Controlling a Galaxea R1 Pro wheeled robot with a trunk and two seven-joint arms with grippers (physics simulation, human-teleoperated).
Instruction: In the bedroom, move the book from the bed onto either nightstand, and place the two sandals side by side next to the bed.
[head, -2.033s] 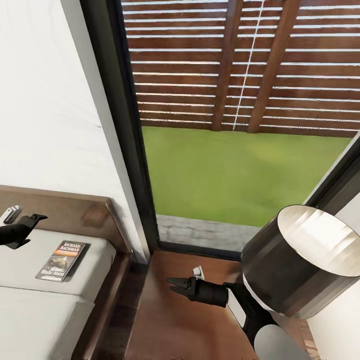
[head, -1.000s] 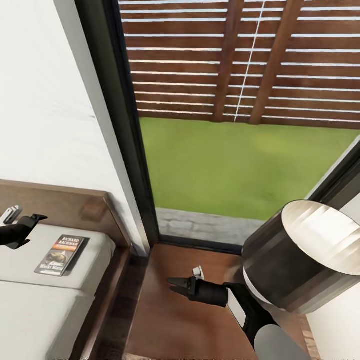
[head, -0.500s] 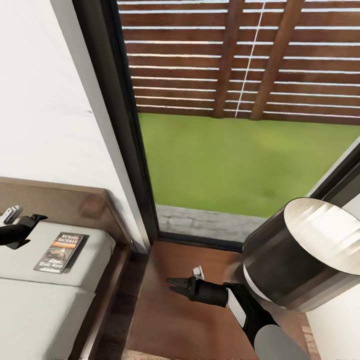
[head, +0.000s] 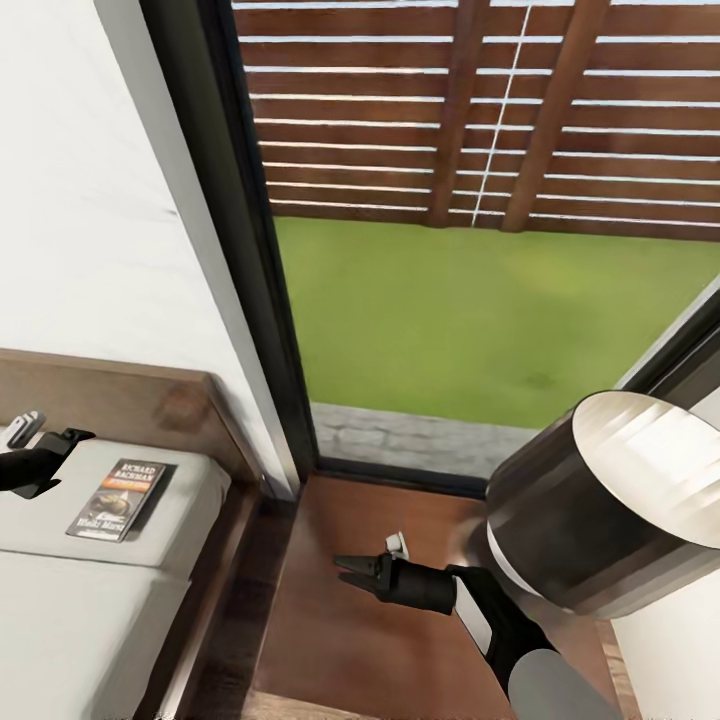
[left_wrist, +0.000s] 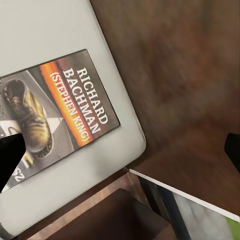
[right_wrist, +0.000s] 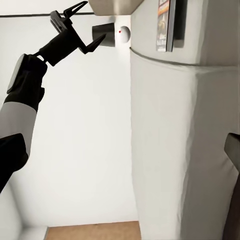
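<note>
We judge the task barely begun: the book (head: 117, 499) lies flat on the pale grey mattress of the bed (head: 60, 610) at the lower left of the head view, close to the headboard, and has not reached the nightstand (head: 330, 640) whose glossy brown top fills the lower middle. Our left gripper (head: 68, 437) hovers at the left edge just beside the book, its fingers spread wide and empty. Our right gripper (head: 345, 570) hangs over the nightstand top, fingers spread wide, holding nothing. A lamp shade (head: 610, 500) sits at the lower right. The sandals remain to be handled.
</note>
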